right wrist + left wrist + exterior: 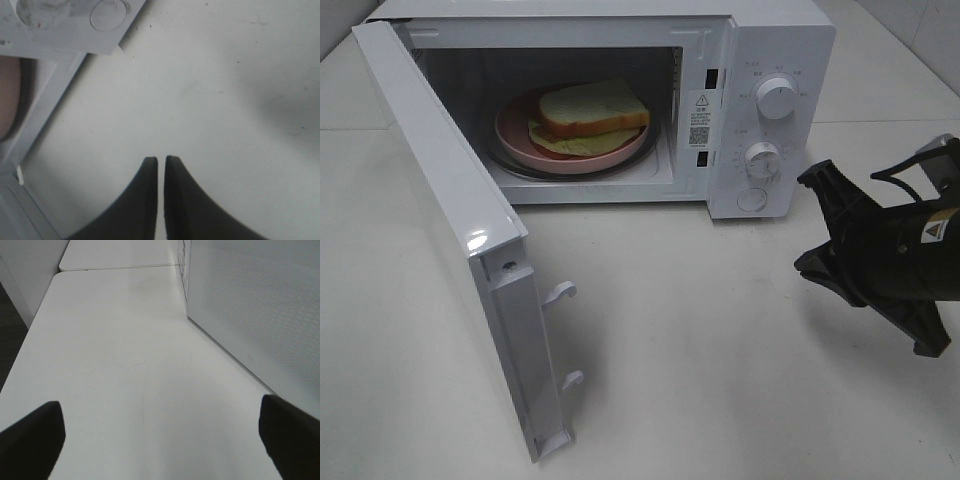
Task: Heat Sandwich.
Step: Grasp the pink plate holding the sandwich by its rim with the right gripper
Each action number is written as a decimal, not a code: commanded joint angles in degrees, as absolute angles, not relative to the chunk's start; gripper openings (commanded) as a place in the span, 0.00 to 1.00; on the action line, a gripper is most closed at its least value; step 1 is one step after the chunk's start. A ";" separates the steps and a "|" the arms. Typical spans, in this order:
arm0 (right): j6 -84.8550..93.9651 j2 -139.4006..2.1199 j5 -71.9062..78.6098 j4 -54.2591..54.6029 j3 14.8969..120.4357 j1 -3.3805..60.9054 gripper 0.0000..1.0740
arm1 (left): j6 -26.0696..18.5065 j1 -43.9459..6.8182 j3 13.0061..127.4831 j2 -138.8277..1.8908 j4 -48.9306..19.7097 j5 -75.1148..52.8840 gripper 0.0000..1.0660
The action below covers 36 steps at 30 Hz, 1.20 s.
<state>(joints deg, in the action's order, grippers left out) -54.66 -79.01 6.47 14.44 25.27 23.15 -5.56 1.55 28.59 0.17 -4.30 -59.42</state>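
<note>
— Where do we have room?
— On the open white table (720, 350) in front of the microwave (785, 40). Its door (440, 190) swings out toward the table's near-left.
— The sandwich (592, 110)?
— It's inside on the pink plate (510, 135), toward the table's back edge.
— Our hands?
— Our left gripper (160, 415) is spread wide over the tabletop. Our right gripper (161, 160) is pinched to a thin slit, holding nothing, near the right edge.
</note>
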 commanded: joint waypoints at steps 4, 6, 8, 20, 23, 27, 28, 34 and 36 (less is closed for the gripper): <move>-43.72 -75.23 -2.06 13.87 26.01 22.86 0.10 | -5.27 1.55 28.30 1.78 -4.64 -58.96 0.97; -39.88 -74.89 -5.10 13.87 26.93 22.86 0.11 | -5.27 1.55 28.30 1.78 -4.64 -58.96 0.97; -38.56 -74.89 -6.36 13.87 27.44 22.86 0.11 | -5.27 1.55 28.30 1.78 -4.64 -58.96 0.97; -23.55 -74.89 -22.92 13.29 36.33 22.86 0.14 | -5.27 1.55 28.30 1.78 -4.64 -58.96 0.97; -21.54 -74.89 -26.76 12.20 38.67 22.86 0.15 | -5.27 1.55 28.30 1.78 -4.64 -58.96 0.97; -18.62 -74.89 -31.34 10.26 41.25 22.86 0.15 | -5.27 1.55 28.30 1.78 -4.64 -58.96 0.97; -17.42 -74.89 -32.43 9.97 41.94 22.86 0.15 | -5.27 1.55 28.30 1.78 -4.64 -58.96 0.97; -5.79 -74.89 -40.51 7.51 46.35 22.86 0.15 | -5.27 1.55 28.30 1.78 -4.64 -58.96 0.97; -3.44 -74.89 -41.48 7.45 46.87 22.86 0.15 | -5.27 1.55 28.30 1.78 -4.64 -58.96 0.97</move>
